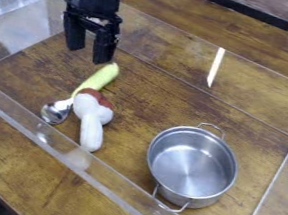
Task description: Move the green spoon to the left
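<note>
The green spoon (97, 78) lies flat on the wooden table, its yellow-green handle pointing up and right and its silver bowl (55, 112) down at the left. My black gripper (87, 51) hangs open just above and behind the handle's end, with nothing between its fingers. The spoon's handle rests against the red end of a white bottle-shaped object (92, 125).
A steel pot (192, 165) with two small handles stands at the front right. Clear acrylic walls (121, 192) box in the work area on the front, left and right. A white rack sits outside at the far left.
</note>
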Tool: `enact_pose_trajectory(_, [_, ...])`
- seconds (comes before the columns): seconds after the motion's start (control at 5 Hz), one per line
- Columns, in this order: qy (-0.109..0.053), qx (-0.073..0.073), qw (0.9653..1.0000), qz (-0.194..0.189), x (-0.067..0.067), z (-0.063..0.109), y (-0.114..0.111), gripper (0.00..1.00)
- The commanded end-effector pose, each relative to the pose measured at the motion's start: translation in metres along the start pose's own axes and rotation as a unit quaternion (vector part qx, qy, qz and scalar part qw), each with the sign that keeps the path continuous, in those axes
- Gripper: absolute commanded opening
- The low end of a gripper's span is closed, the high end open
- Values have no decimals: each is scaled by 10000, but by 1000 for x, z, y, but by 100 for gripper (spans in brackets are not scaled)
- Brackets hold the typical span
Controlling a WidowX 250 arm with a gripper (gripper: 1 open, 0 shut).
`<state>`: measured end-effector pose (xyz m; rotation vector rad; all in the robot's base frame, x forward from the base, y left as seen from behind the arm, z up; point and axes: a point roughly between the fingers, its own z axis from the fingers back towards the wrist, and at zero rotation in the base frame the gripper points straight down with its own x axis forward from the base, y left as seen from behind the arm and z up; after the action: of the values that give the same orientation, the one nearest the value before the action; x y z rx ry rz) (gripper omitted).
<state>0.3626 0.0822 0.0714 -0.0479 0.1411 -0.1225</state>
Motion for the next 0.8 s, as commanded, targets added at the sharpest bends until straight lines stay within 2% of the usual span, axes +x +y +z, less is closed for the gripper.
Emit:
enact_pose_trajectory(0.0, [-223, 97, 9997, 88, -2, 10, 7, 100])
enact_pose_trajectory(0.6, [-81, 87, 9999, 80, 0, -7, 8, 100])
